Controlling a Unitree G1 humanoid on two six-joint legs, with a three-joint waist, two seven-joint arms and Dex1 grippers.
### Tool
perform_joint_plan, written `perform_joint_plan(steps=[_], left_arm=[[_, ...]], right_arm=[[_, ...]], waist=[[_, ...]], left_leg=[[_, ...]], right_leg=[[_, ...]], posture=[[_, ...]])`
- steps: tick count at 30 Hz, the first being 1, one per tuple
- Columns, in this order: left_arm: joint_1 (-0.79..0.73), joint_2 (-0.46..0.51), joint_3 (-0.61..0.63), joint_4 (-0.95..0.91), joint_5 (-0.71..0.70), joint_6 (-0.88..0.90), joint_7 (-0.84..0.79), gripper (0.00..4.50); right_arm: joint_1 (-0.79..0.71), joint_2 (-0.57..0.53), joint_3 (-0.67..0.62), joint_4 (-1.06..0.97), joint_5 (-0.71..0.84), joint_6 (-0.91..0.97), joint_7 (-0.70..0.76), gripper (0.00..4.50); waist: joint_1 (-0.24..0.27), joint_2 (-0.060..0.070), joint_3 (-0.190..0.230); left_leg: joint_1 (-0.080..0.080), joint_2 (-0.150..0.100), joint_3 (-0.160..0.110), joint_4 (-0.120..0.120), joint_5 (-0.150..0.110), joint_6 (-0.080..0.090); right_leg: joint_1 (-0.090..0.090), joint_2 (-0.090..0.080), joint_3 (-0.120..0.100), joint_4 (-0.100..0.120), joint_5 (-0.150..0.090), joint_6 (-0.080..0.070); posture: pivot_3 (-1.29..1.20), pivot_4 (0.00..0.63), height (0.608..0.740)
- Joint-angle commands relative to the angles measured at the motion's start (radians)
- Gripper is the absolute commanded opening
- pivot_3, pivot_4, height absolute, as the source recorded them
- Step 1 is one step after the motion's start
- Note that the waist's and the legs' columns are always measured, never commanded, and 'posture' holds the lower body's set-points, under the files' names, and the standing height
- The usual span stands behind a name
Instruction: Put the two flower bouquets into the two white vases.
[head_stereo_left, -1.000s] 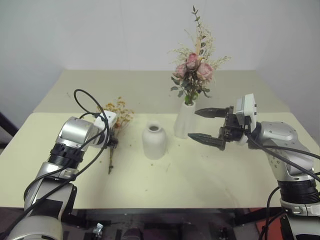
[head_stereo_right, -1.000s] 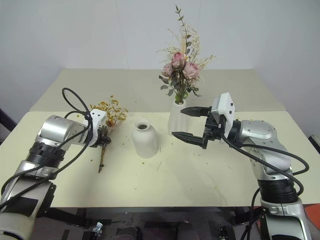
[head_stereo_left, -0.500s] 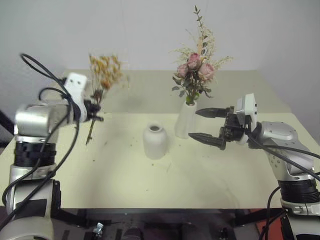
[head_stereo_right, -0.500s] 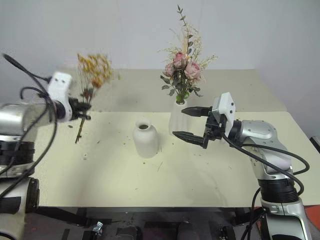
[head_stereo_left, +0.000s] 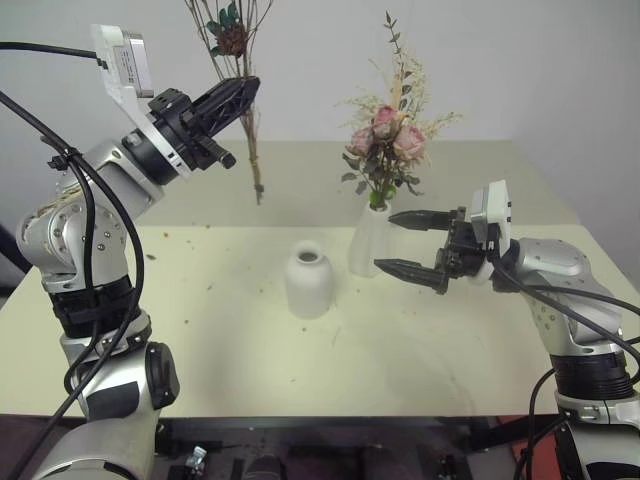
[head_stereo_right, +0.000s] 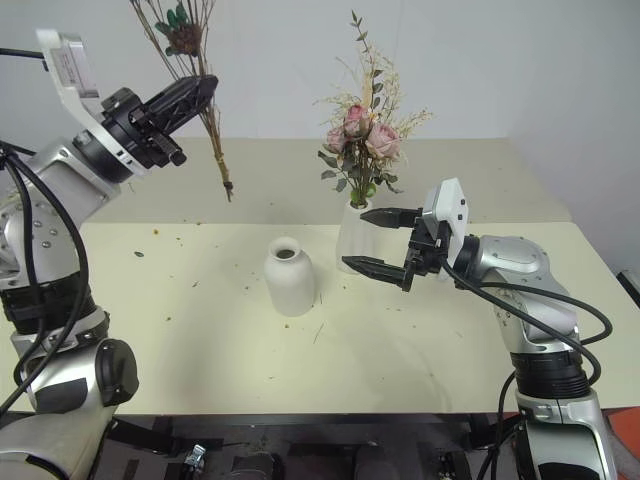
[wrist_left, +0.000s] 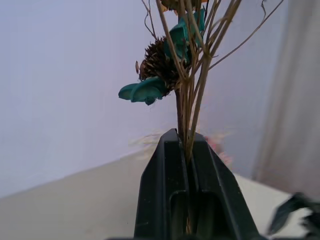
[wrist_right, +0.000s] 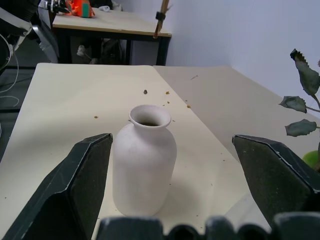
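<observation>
Place: a robot lab or test room, not a home.
Walls: plain, bare and white behind the scene.
Desk: a pale cream desk (head_stereo_left: 250, 340) on a black frame, scattered with crumbs.
Background: in the upper left of the right wrist view stood a second desk (wrist_right: 112, 22), with black legs and orange gear.
Cabling: loose white cables (wrist_right: 10, 55) lay at that view's left edge.

The left gripper (head_stereo_left: 243, 93) has lifted the dried bouquet (head_stereo_left: 250, 150) off the table (head_stereo_left: 200, 330).

Both head views look down over the desk (head_stereo_left: 400, 340). Each wrist view looks along its hand: left hand (wrist_left: 184, 150) close on stems, right hand (wrist_right: 175, 165) toward the squat vase (wrist_right: 144, 165).
</observation>
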Motion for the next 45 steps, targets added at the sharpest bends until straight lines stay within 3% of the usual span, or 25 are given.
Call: perform_joint_plan(steps=[1,9,32,36,45], left_arm=[[-0.001,-0.018,-0.021,-0.025,-0.037,-0.041,-0.007,0.02],[0.114,-0.062,-0.182,-0.023,0.057,-0.184,-0.061,0.02],[0.289,-0.127,-0.303,0.000,0.153,-0.303,-0.041,0.02],[0.343,-0.104,-0.305,-0.032,0.145,-0.272,-0.050,0.97],[0.497,0.007,-0.232,-0.193,0.095,-0.187,-0.021,3.73]], right_arm=[[-0.006,-0.010,-0.022,-0.023,0.010,-0.004,-0.004,4.50],[0.015,-0.020,-0.036,-0.054,0.017,0.008,-0.027,4.50],[0.050,-0.027,-0.055,-0.098,0.033,0.019,-0.057,4.50],[0.045,-0.028,-0.058,-0.094,0.031,0.016,-0.060,4.50],[0.038,-0.029,-0.056,-0.077,0.024,0.009,-0.052,4.50]], waist=[[0.000,0.000,0.000],[0.003,0.000,0.000],[0.002,0.000,0.000],[0.001,0.000,0.000],[0.001,0.000,0.000]], left_leg=[[0.000,0.000,0.000,0.000,0.000,0.000],[0.000,0.000,0.000,0.000,0.000,0.000],[0.000,0.000,0.000,0.000,0.000,0.000],[0.000,0.000,0.000,0.000,0.000,0.000],[0.000,0.000,0.000,0.000,0.000,0.000]], right_leg=[[0.000,0.000,0.000,0.000,0.000,0.000],[0.000,0.000,0.000,0.000,0.000,-0.001],[0.001,0.000,0.000,-0.001,0.000,0.000],[0.001,0.000,0.000,0.000,0.000,0.000],[0.001,0.000,0.000,-0.001,0.000,0.001]], posture=[[0.00,0.150,0.740],[0.00,0.150,0.740],[0.00,0.150,0.740],[0.00,0.150,0.740],[0.00,0.150,0.740]])
